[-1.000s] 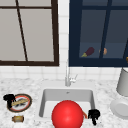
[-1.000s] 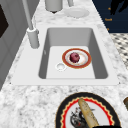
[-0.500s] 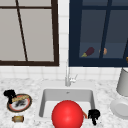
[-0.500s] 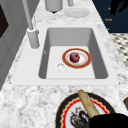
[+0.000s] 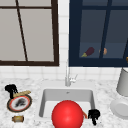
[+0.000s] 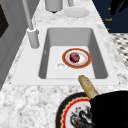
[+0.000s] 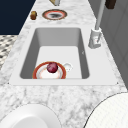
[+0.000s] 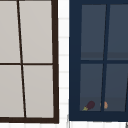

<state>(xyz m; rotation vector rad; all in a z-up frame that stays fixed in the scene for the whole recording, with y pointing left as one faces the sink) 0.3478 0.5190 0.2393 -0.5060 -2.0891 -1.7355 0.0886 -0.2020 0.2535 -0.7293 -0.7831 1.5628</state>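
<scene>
Sink basin (image 6: pixel 50 40) mostly open; faucet (image 6: pixel 32 35) blocks back edge; ball (image 5: pixel 67 115) possibly overhead.

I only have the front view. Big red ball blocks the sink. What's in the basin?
Observer: A red-rimmed plate lies on the basin floor with a dark red fruit on it.
Operator: What is the left hand doing?
Observer: The left hand is over the patterned plate on the counter, with a baguette at its fingers pointing toward the sink.
Operator: Anything else by that plate?
Observer: In the right side view a small brown roll sits on the counter beside it.
Operator: Right hand?
Observer: The right hand is off in front of the counter, beyond the sink's right end, fingers curled, holding nothing I can see.
</scene>
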